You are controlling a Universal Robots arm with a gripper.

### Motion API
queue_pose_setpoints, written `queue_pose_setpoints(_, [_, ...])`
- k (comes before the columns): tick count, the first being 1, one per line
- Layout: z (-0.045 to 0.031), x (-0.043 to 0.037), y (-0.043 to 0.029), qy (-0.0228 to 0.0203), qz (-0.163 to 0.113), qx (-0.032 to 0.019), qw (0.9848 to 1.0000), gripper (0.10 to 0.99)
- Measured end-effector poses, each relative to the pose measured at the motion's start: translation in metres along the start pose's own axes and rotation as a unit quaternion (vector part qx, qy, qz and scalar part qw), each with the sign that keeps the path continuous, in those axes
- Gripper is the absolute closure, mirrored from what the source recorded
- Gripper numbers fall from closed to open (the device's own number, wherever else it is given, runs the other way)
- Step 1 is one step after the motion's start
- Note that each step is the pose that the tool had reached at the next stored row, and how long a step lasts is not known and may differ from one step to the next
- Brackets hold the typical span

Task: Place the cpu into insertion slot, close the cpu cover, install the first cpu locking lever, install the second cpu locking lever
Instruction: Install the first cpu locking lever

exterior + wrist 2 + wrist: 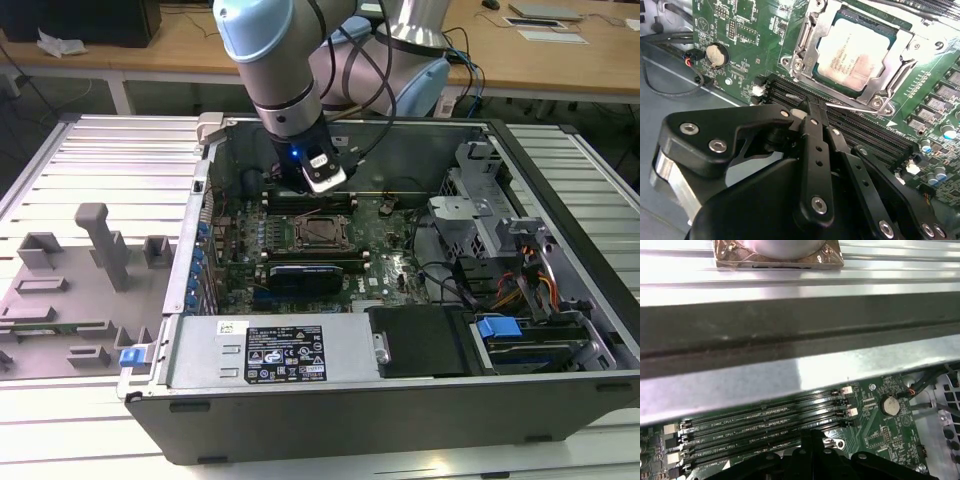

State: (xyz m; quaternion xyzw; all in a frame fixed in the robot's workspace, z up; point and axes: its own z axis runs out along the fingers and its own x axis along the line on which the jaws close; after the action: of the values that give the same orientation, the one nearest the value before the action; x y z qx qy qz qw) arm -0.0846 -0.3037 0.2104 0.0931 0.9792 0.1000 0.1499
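In the second wrist view the cpu (856,52) lies flat in the insertion slot (322,233), its silvery-grey top facing up. The cpu cover (804,44), a silvery metal frame, is folded down around it. A thin metal locking lever (860,109) runs along the socket's side, between the socket and the long memory slots (865,131). My gripper (810,107) is shut, and its black fingertips meet right at that lever rod. In the exterior view the gripper (322,200) hangs just behind the socket, over the memory slots.
The green motherboard (385,250) lies inside an open computer case (400,410). A coin battery (716,54) and black cables (670,90) sit beside the socket. The case's metal wall (800,330) rises close behind the memory slots (765,427). Drive cages (500,240) fill the exterior view's right.
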Motion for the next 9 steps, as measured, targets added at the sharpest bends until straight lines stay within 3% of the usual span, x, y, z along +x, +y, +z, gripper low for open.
queue_pose_setpoints(9, [0.0022, 0.0020, 0.0031, -0.0047, 0.020, 0.0059, 0.9998, 0.980])
